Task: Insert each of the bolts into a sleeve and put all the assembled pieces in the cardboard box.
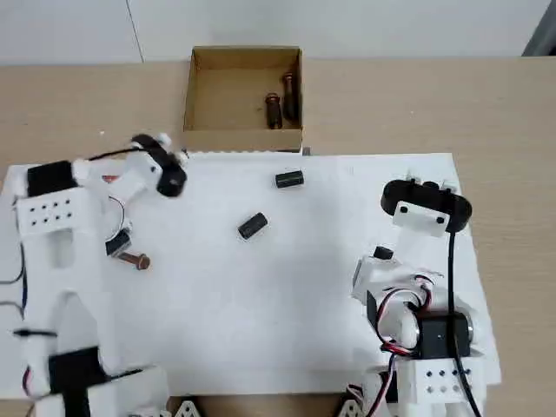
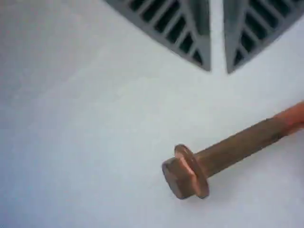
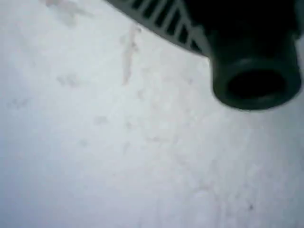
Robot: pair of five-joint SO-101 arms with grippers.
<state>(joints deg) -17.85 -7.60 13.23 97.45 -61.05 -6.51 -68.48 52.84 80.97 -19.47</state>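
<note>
A copper bolt lies on the white sheet, just off the tips of my left gripper. Its fingers stand almost together with nothing between them. From above, the bolt rests at the sheet's left side beside the left gripper. My right gripper is shut on a black sleeve whose open end shows; from above this sleeve is low over the sheet's right side. Two loose black sleeves lie mid-sheet. The cardboard box holds two assembled pieces.
The box stands on the wooden table just beyond the sheet's far edge. Both arm bases sit on the sheet's left and right sides, with cables trailing near them.
</note>
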